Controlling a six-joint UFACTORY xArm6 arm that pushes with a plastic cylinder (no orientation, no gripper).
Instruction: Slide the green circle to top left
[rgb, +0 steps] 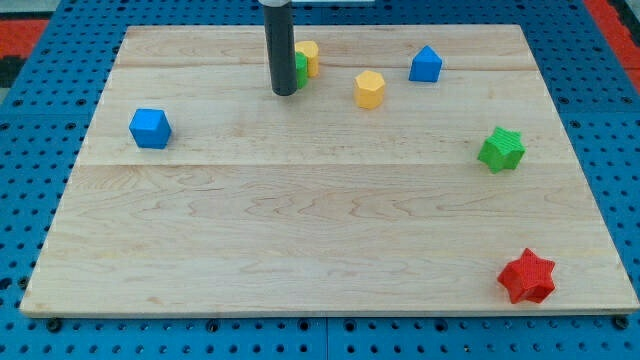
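The green circle (300, 68) lies near the view's top, left of centre, mostly hidden behind my rod. A yellow block (309, 55) touches it just above and to the right. My tip (284, 93) rests on the board right against the green circle's left side, slightly below it.
The wooden board (300, 250) lies on a blue pegboard. A yellow hexagon (369, 88) and a blue triangular block (425, 64) sit right of the tip. A blue cube (150, 128) is at the left. A green star (501, 149) and a red star (526, 277) are at the right.
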